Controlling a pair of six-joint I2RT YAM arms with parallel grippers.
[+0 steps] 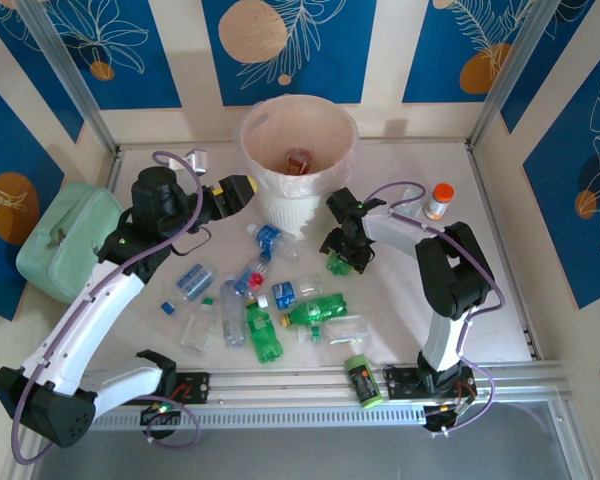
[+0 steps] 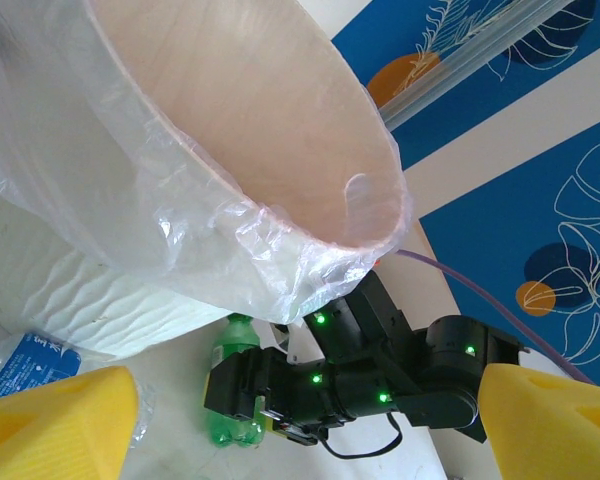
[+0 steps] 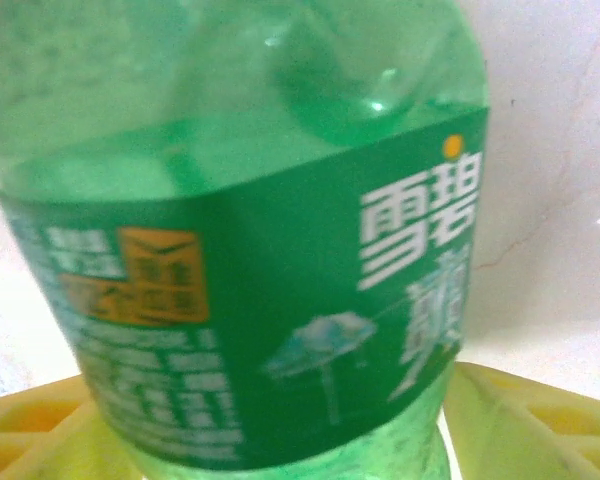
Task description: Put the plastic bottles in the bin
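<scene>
Right claw (image 1: 342, 256) closing on green bottle (image 3: 240, 300) at labelled midbody: light, thin-walled, slick, probably dents under squeeze; left claw (image 1: 250, 188) released, empty, beside bin (image 1: 292, 212)

The white, faintly veined table (image 1: 390, 290) carries the bin (image 1: 298, 160) at its far middle. The plastic bottles lie scattered nearer than the bin. A clear blue-labelled bottle (image 1: 267, 238) lies just beside its foot, and another blue-labelled bottle (image 1: 193, 280) lies to the near left. Nearer still are a green bottle (image 1: 263, 335) and, just beside it, a second green bottle (image 1: 318, 310). A green bottle (image 1: 338, 264) lies to the bin's near right. An orange-capped container (image 1: 439, 201) stands well right of the bin. A lime-green canister (image 1: 361, 381) lies much nearer than the bin, at the table's edge.
</scene>
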